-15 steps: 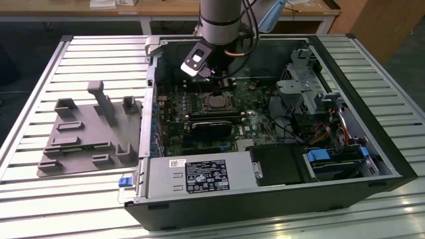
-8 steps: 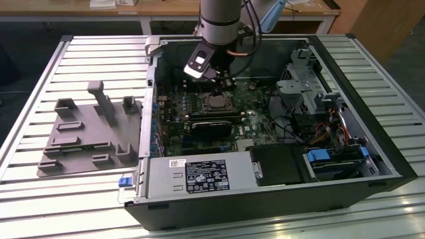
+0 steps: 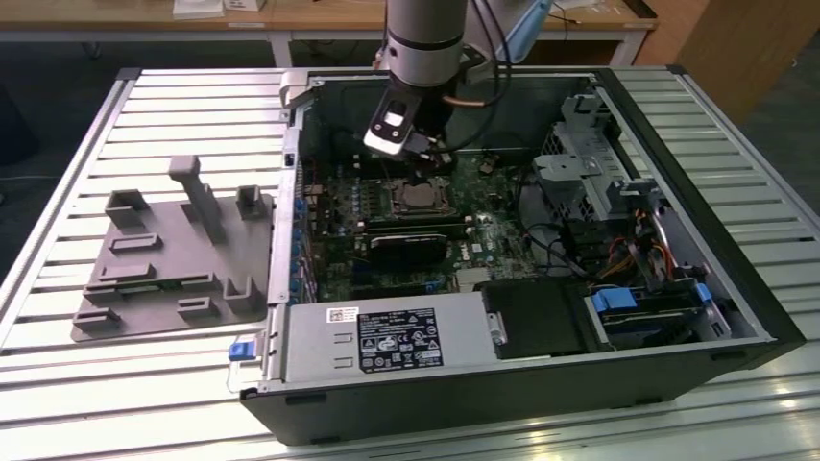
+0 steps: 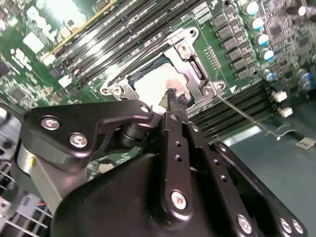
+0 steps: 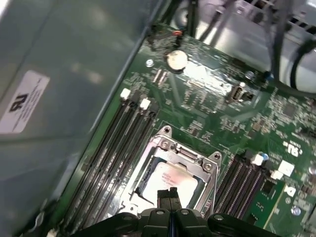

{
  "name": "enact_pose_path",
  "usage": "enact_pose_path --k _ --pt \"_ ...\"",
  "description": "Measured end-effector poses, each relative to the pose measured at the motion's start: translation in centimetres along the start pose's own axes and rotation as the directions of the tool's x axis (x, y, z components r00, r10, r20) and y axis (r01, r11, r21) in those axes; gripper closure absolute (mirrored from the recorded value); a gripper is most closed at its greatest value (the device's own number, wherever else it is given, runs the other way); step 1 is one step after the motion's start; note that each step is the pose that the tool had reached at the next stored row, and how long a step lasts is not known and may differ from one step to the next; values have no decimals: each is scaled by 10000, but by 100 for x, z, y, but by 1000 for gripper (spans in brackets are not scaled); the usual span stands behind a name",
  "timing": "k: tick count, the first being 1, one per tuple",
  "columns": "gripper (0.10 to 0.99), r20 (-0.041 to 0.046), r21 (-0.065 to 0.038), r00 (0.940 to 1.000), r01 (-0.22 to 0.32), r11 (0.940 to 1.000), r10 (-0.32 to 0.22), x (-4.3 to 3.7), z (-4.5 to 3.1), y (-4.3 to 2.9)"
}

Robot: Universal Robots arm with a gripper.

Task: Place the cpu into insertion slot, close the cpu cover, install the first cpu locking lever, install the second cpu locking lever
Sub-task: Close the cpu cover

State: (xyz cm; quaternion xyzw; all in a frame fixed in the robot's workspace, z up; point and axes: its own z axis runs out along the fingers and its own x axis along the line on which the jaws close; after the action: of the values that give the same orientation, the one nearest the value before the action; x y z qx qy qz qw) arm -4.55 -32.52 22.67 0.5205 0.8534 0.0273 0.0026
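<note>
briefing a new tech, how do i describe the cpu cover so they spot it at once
In the open computer case, find the green motherboard and look between its two banks of long black slots. The cpu cover is the thin silver metal frame around the cpu, whose pale top shows through its square window; no neighbour is a shiny windowed square.

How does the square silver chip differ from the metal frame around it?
The flat square silver-grey chip is a solid plate; the thin silver-grey metal frame is open, with a large square window. The chip is smaller and sits inside the frame's window. Both are square, silver-grey and lie flat.
</note>
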Motion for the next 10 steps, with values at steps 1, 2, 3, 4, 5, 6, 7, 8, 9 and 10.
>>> enact_pose_path --k 1,2,3,4,5,6,7,8,9,10 --pt "980 -10 4 9998 183 9998 -183 0 0 0" --pt "980 -19 8 9993 365 9993 -365 0 0 0" --pt "980 -28 12 9985 542 9985 -542 0 0 0" --pt "980 -37 16 9973 734 9973 -734 0 0 0" --pt "980 -47 19 9958 912 9958 -912 0 0 0" --pt "980 -56 23 9941 1084 9941 -1084 0 0 0" --pt "980 -64 26 9921 1251 9921 -1250 0 0 0" --pt "980 -73 29 9899 1418 9899 -1418 0 0 0" --pt "980 -81 32 9874 1581 9874 -1581 0 0 0" --pt "980 -89 34 9849 1727 9850 -1727 0 0 0"
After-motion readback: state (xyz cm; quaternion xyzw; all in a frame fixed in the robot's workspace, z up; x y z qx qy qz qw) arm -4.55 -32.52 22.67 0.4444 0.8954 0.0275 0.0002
